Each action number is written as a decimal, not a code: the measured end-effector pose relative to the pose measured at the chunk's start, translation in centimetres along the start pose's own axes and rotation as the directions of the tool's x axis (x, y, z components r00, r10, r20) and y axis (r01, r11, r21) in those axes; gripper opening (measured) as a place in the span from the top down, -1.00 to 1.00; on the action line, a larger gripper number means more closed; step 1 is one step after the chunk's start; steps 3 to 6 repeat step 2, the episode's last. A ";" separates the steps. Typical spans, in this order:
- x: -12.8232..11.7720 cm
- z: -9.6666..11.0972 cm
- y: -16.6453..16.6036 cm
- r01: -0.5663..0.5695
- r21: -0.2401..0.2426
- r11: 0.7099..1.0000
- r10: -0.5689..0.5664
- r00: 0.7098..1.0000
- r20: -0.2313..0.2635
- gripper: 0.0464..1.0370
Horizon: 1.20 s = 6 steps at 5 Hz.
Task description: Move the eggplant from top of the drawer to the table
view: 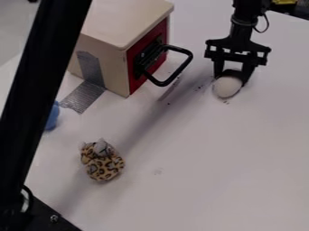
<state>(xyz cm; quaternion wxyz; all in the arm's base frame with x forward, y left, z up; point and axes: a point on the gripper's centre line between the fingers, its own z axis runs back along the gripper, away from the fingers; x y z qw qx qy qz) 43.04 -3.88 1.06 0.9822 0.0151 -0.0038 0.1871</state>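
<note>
A soft, leopard-spotted toy (103, 163) lies near, on a smooth, speckled white table (199, 180). Farther off, the black metal gripper (231, 80) hangs, fingers apart, around a pale, rounded object (227, 88); whether that is the eggplant, I cannot tell. Ribbed silver tape (84, 97) runs up a cream box (100, 49) with a red drawer front (134, 67).

A soft toy (104, 166) with dark spots on tan and a small grey tip lies on the left half of the table (211, 180). Farther toward the table's left edge is a blue thing (53, 116), partly hidden. Just beside it, grey tape (83, 97) bends from flat on the table to upright. Past the far right edge is something yellow (284, 2).
</note>
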 end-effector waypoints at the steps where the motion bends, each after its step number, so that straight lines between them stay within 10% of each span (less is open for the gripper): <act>1: -0.6 4.5 0.1 0.003 -0.031 1.000 -0.002 0.999 0.053 -0.93; 6: -1.7 7.0 0.3 0.015 -0.055 0.998 -0.013 0.999 0.043 -0.92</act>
